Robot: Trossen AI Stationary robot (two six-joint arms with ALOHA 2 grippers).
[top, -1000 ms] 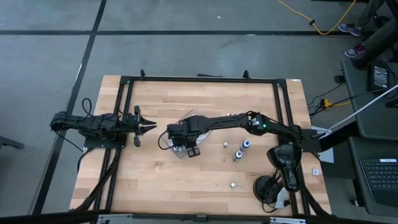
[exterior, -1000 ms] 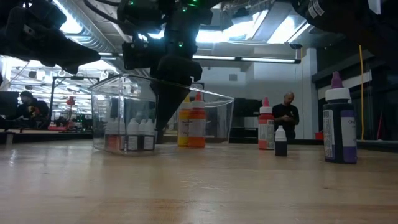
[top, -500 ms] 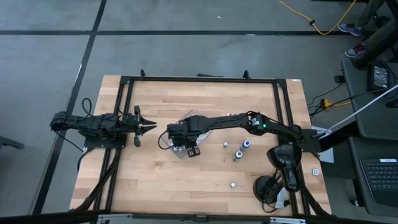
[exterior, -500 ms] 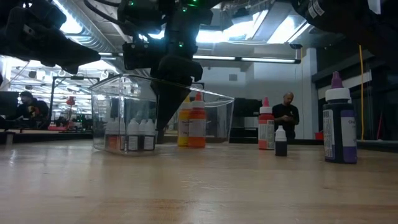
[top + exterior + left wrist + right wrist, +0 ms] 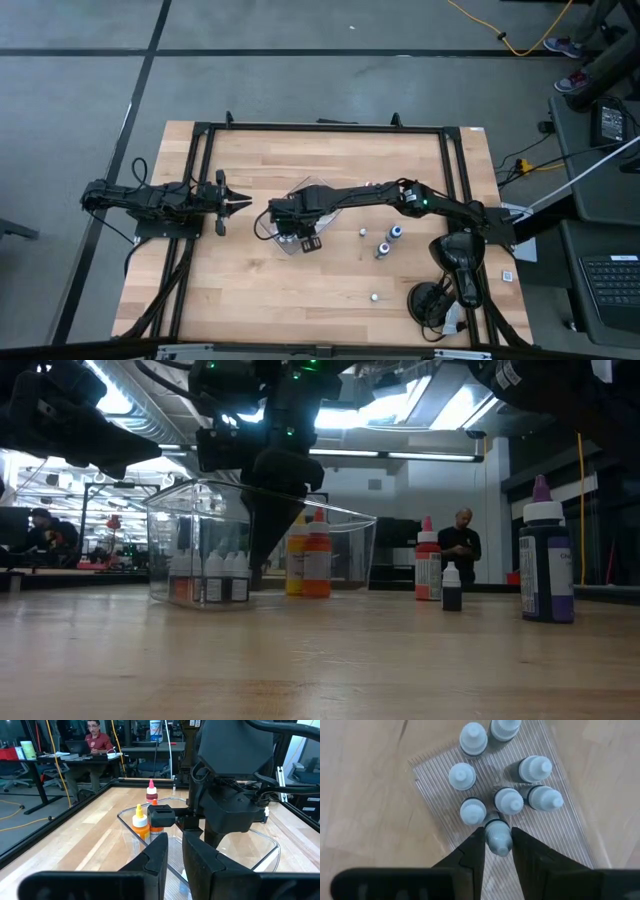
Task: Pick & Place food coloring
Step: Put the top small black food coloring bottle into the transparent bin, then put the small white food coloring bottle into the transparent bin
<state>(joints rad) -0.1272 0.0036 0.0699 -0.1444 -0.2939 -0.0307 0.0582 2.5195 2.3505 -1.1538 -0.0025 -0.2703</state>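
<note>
A small bottle [image 5: 497, 836] is clamped between the fingers of the right gripper [image 5: 496, 845], down inside the clear tray [image 5: 570, 827], where seven more small white-capped bottles [image 5: 509, 800] stand (two taller orange ones [image 5: 317, 557] also show inside). The left gripper [image 5: 240, 204], fingers closed and empty, waits left of the tray.
</note>
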